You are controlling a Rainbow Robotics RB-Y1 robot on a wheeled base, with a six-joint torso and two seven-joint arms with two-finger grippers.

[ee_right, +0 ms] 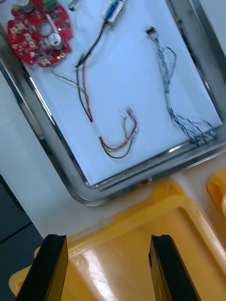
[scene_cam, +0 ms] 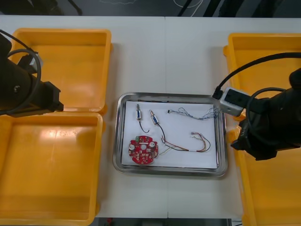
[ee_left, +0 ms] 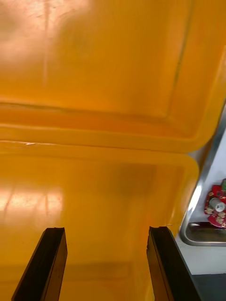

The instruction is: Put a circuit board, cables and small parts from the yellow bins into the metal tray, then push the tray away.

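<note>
1. The right gripper (ee_right: 108,240) hangs over the near right bin (scene_cam: 273,197), just outside the metal tray's (scene_cam: 169,96) right rim. Its black fingers (ee_right: 52,268) stand apart with nothing between them.
2. The tray's contents all lie ahead of those fingers and well clear of them. Closest is the red and yellow cable (ee_right: 123,134), and the twisted blue and white cable (ee_right: 175,94) is beside it.
3. The left gripper (ee_left: 106,230) hovers where the far left bin (scene_cam: 70,61) meets the near left bin (scene_cam: 47,179). Its fingers are also spread and hold nothing.
4. The tray sits at the table's middle, white inside, between the bins.
5. Counted in the tray:
   - one round red circuit board (scene_cam: 143,150) at the near left corner
   - two small metal parts (scene_cam: 139,113) side by side near the far edge
   - one blue and white cable
   - one red and yellow cable
   - two black cables (scene_cam: 162,135), which seem to run one from each metal part, though the join is unclear
6. There are four yellow bins in all, counting the far right bin (scene_cam: 263,47).
</note>
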